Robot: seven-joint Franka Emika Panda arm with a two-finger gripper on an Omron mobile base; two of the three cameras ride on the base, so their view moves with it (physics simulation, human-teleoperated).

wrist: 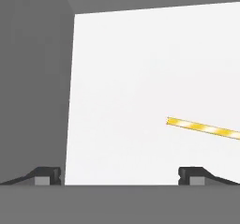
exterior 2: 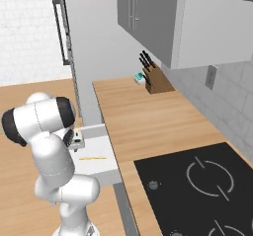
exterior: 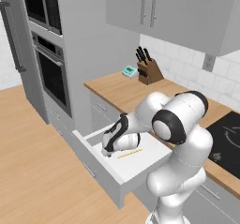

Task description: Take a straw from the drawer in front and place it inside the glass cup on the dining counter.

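The drawer (exterior: 136,169) stands pulled out below the wall-side worktop, its white floor (wrist: 140,78) showing from above. On that floor lies the straw (exterior: 130,153), a thin pale yellow stick (exterior 2: 92,157), flat and alone (wrist: 204,128). My gripper (exterior: 108,153) hangs over the drawer just left of the straw, pointing down, open with nothing between its fingers (wrist: 120,176). In the hand view one end of the straw lies above the right fingertip (wrist: 192,174). The glass cup and the dining counter are out of view.
A knife block (exterior: 149,68) and a small teal device (exterior: 129,71) stand at the back of the wooden worktop (exterior 2: 148,116). A black hob (exterior 2: 202,190) is set into it on the right. A wall oven (exterior: 49,68) stands to the left, with wall cabinets (exterior: 178,7) overhead.
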